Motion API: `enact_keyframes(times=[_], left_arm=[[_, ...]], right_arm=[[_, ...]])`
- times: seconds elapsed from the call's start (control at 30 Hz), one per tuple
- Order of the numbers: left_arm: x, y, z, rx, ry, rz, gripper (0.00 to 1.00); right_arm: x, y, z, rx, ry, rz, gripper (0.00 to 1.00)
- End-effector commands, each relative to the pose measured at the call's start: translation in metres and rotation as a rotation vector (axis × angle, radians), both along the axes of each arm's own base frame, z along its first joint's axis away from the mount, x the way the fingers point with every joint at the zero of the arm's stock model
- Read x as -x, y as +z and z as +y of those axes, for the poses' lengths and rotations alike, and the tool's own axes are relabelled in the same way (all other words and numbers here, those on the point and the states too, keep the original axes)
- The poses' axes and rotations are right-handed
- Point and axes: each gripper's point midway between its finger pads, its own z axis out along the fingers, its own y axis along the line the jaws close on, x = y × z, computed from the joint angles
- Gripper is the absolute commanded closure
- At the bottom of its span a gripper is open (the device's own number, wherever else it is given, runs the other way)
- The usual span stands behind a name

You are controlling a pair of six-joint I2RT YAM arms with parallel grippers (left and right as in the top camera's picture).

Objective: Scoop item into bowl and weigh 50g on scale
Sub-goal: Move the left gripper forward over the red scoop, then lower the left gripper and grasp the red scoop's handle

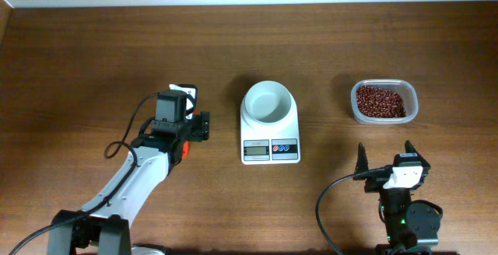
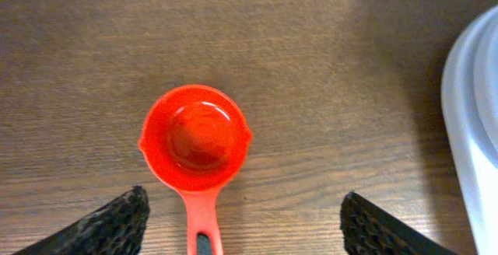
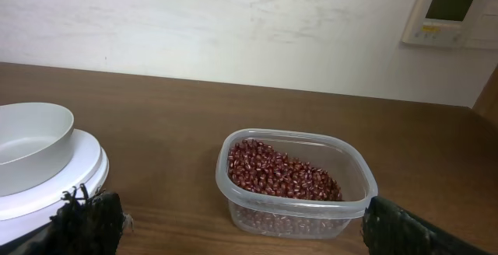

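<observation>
Red scoop (image 2: pixel 196 142) below the spread left claw (image 2: pixel 243 208), partly seen overhead; right claw (image 1: pixel 385 150) likewise agape near beans (image 1: pixel 380 101).

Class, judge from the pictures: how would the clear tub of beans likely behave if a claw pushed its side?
The tub looks thin and clear, so its walls would probably flex. The beans lie low, so it likely slides rather than tips. Loose beans may shift inside.
</observation>
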Motion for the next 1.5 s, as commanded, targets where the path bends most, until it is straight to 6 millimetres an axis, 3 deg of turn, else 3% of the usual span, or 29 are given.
enact_keyframes(times=[0.0, 0.07, 0.1, 0.13, 0.3, 0.53, 0.57, 0.6, 1.23, 1.47], left_arm=[[-0.012, 0.008, 0.007, -0.012, 0.038, -0.041, 0.01], [-0.012, 0.008, 0.007, -0.013, 0.039, -0.043, 0.01], [-0.011, 0.007, 0.007, -0.014, 0.039, -0.038, 0.16], [-0.01, 0.006, 0.007, -0.015, 0.04, -0.029, 0.25], [0.001, -0.003, 0.009, 0.006, 0.079, 0.027, 0.34], [0.013, -0.011, 0.017, -0.001, 0.15, 0.084, 0.37], [0.013, -0.011, 0.017, -0.001, 0.15, 0.085, 0.47], [0.013, -0.012, 0.017, -0.002, 0.15, 0.085, 0.5], [0.014, -0.05, 0.024, -0.042, 0.191, 0.165, 0.49], [0.017, -0.063, 0.016, -0.008, 0.165, 0.204, 0.5]], right_arm=[[0.0, -0.002, -0.001, -0.005, -0.001, 0.004, 0.01], [0.0, -0.002, -0.001, -0.005, -0.001, 0.004, 0.01], [0.0, -0.002, -0.001, -0.005, -0.001, 0.004, 0.01], [0.0, -0.002, -0.001, -0.005, -0.001, 0.004, 0.01], [0.0, -0.002, -0.001, -0.005, -0.001, 0.004, 0.01], [0.0, -0.002, -0.001, -0.005, -0.001, 0.004, 0.01], [0.0, -0.002, -0.001, -0.005, -0.001, 0.004, 0.01], [0.0, -0.002, -0.001, -0.005, -0.001, 0.004, 0.01], [0.0, -0.002, -0.001, -0.005, -0.001, 0.004, 0.01], [0.0, -0.002, -0.001, -0.005, -0.001, 0.004, 0.01]])
